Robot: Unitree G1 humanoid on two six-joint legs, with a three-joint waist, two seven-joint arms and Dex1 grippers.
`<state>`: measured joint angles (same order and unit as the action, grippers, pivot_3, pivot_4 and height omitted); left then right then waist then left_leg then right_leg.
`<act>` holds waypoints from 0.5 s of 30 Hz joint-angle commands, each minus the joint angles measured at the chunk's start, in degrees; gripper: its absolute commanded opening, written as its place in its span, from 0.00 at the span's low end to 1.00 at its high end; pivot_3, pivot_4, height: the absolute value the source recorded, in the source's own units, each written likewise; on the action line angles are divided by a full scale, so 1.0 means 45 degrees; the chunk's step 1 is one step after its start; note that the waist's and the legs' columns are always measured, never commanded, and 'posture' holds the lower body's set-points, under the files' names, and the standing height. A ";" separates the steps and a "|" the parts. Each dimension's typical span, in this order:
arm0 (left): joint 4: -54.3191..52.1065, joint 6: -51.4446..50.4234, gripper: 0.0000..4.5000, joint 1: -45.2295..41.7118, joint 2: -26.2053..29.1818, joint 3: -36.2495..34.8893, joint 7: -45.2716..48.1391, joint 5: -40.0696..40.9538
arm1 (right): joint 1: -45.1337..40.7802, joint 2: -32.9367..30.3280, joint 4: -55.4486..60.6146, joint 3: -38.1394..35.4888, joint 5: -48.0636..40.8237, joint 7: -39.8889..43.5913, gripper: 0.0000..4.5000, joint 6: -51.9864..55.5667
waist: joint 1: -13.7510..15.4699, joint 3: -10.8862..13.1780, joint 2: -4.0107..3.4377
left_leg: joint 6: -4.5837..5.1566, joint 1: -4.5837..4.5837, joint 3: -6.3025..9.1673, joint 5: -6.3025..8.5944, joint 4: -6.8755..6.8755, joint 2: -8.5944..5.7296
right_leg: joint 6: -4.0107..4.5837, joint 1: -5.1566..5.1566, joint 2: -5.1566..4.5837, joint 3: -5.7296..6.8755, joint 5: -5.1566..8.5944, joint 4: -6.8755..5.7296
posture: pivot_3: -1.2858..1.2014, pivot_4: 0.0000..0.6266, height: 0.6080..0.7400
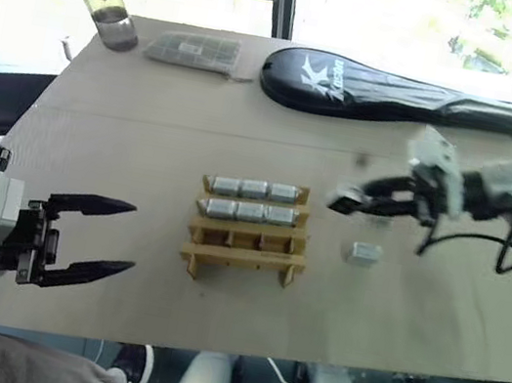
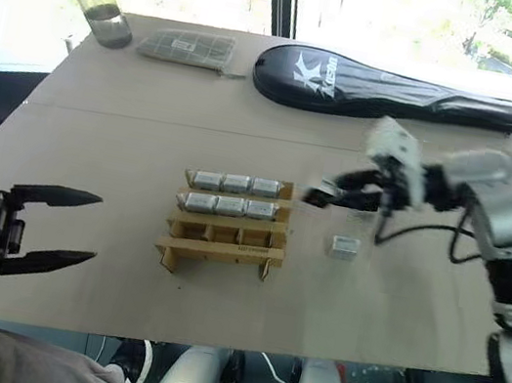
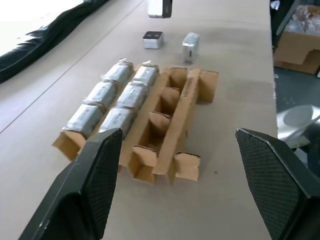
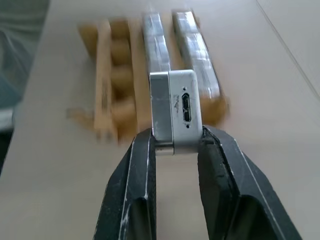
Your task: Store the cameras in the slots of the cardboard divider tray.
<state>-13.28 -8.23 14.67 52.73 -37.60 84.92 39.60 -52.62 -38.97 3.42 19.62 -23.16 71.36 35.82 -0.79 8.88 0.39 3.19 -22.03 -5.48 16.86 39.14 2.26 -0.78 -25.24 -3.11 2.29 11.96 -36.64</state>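
Overhead, the cardboard divider tray [image 1: 249,230] sits mid-worktop [image 1: 125,149], its two far rows full of cameras and its near rows vacant. Two loose cameras lie to the right of the tray. The left hand [image 1: 114,238] hangs spread wide and holding nothing by the left edge, bare board around it. Along the right wrist, the right hand [image 4: 175,145] is clamped on a camera [image 4: 176,111] off to the right of the tray.

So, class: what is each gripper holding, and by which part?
The right gripper pinches one camera by its two side faces, near one end. The left gripper is open and holds nothing.
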 commanded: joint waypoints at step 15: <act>0.1870 0.1114 0.83 -0.0669 0.0167 0.0227 0.0341 -0.0742 | -0.2637 0.5713 0.1724 0.3376 0.1204 -0.4487 0.13 0.6758 | -0.0052 -0.0063 0.0104 | -0.0020 -0.0160 0.0047 -0.0002 0.0022 -0.0029 | -0.0031 -0.0123 -0.0009 0.0061 -0.0025 -0.0021 | 0.52 0.24 1.00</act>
<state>-5.13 -4.21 11.86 53.15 -35.81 86.11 36.11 -62.83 -13.76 9.51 34.82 -18.20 52.60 65.13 -1.02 8.60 0.86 3.08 -22.73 -5.22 16.83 39.23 2.14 -0.91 -25.79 -3.13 2.59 11.85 -36.76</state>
